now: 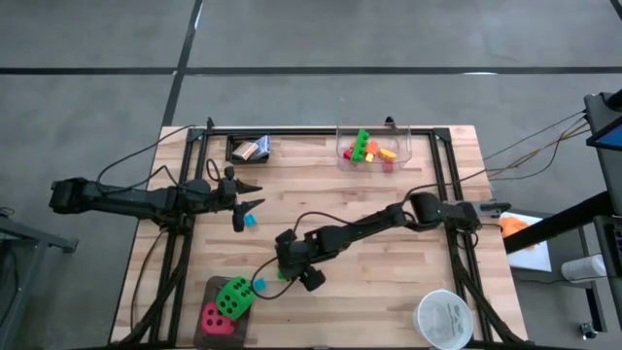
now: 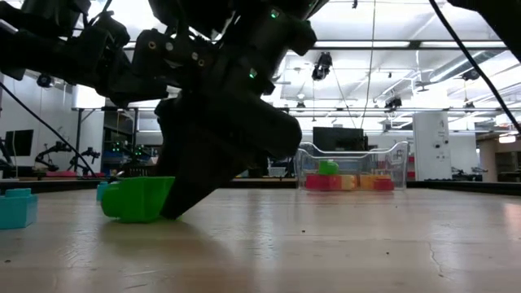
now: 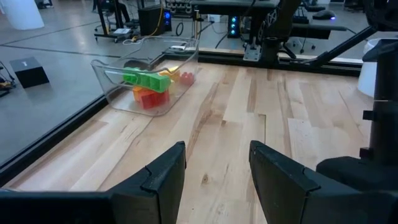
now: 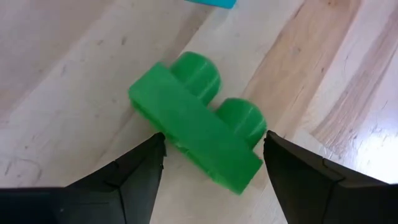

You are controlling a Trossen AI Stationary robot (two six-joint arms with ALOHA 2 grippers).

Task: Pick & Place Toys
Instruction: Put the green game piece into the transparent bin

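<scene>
Two round studs top the green brick [image 4: 198, 121], which lies tipped on its side on the bench [image 1: 389, 282], near the front. The right pincer [image 4: 214, 165] sits low over it, fingers spread to either side and not gripping. A blue brick [image 2: 16, 209] lies close by, and the green die [image 1: 234, 296] and red die [image 1: 215, 318] rest on a dark pad. From bench level the right arm hides only a small part of the brick. The left pincer [image 3: 216, 171] hangs part open and empty, aimed at the clear tub [image 3: 149, 81] of bricks.

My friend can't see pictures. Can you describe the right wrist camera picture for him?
A green brick with two round studs lies on the wooden table, between the right gripper's open dark fingers.
</scene>
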